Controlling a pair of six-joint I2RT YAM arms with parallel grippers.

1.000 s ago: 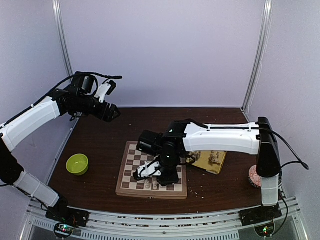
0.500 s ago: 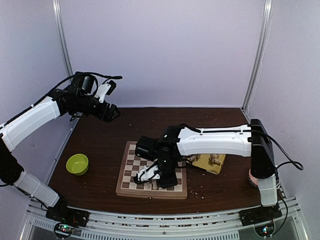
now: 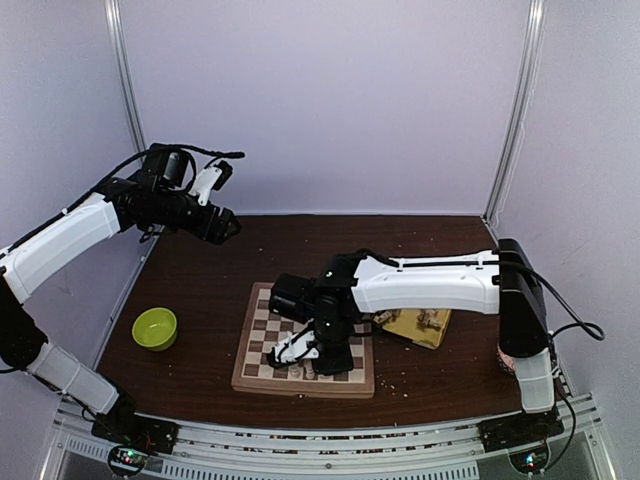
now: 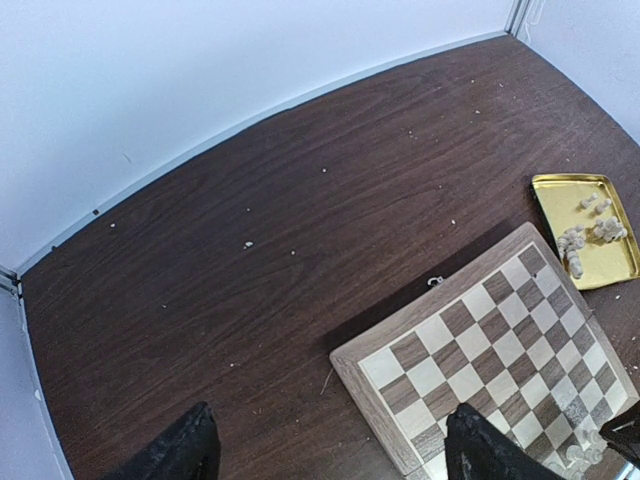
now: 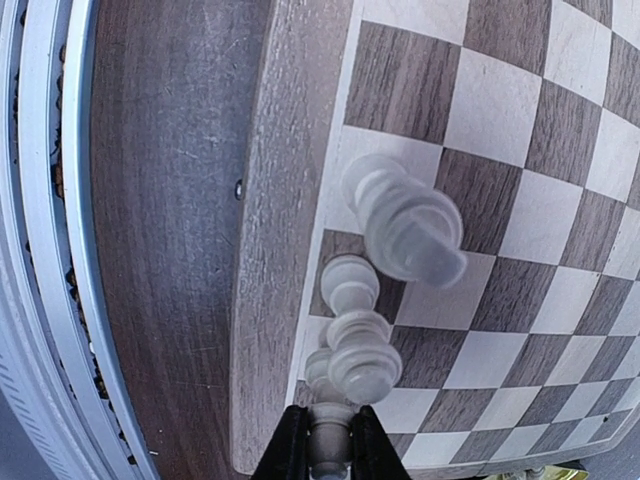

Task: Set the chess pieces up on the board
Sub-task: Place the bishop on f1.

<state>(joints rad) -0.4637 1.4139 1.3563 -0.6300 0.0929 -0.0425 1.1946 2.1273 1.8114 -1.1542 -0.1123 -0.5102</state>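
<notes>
Chess pieces (image 5: 400,225): a few stand in a tight cluster on the board (image 5: 480,110), in the rows at its 6 o'clock edge as the top view shows it. More lie on the gold tray (image 4: 560,185), just beside the board at its 3 o'clock. Board sits at 6 o'clock on the dark wooden table (image 4: 250,170), square to the near edge.

Right gripper (image 5: 322,425) points straight down over the cluster, jaws clenched on one small cream piece (image 5: 328,447). Can't tell whether its base touches the square.

Left gripper (image 4: 330,455) hangs high over the table's 10 o'clock corner, well apart from the board. Its jaws are spread wide with nothing between them.

Green bowl (image 3: 155,328) sits at 9 o'clock of the board, apart from it. Crumbs (image 4: 248,244) dot the tabletop.
</notes>
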